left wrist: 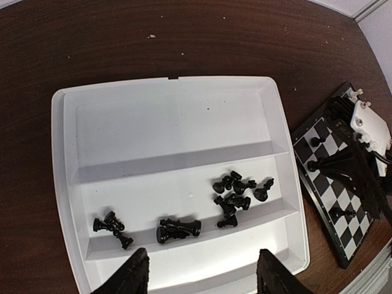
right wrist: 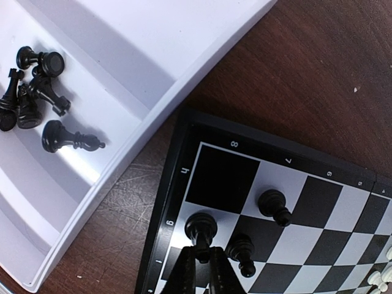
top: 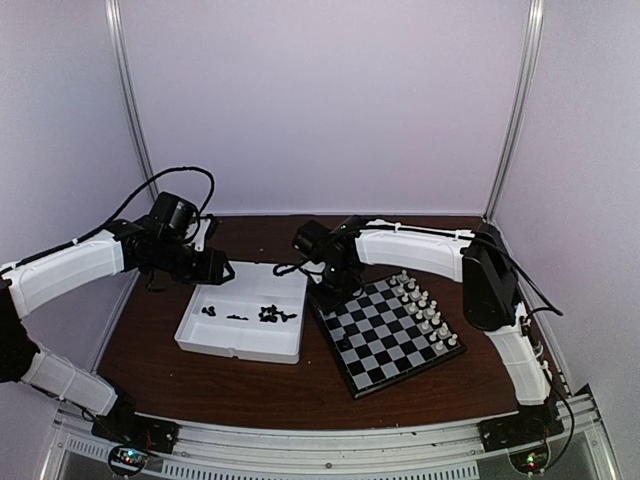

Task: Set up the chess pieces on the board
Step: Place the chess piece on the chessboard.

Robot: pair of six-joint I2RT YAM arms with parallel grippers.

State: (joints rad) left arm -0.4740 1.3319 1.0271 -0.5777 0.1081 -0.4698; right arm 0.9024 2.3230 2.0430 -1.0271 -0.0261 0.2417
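Left wrist view looks down on the white partitioned plastic tray (left wrist: 67, 184), whose raised ridges split it into long troughs. The tiny black plastic chess pieces (left wrist: 236, 193) in it all lie toppled in the middle trough: a tangled cluster toward the right, a couple lying together at the centre, and a small clump at the left. The left gripper (left wrist: 203, 275) hangs over the tray's near side, its fingers spread apart with nothing between them

The small square chessboard (top: 385, 345), checkered black and grey-white inside a thin black rim, lies on the dark brown wooden table (top: 300, 390) just right of the tray, turned at an angle, with a strip of table between them. Tiny white pieces (top: 425, 305) fill 2 rows along its far right side. At the board corner nearest the tray sit 3 black pieces: 2 free ones (right wrist: 274, 205) on neighbouring squares, and a round-headed black piece (right wrist: 201, 226) pinched at its top end by the clenched fingers of the right gripper (right wrist: 205, 260)
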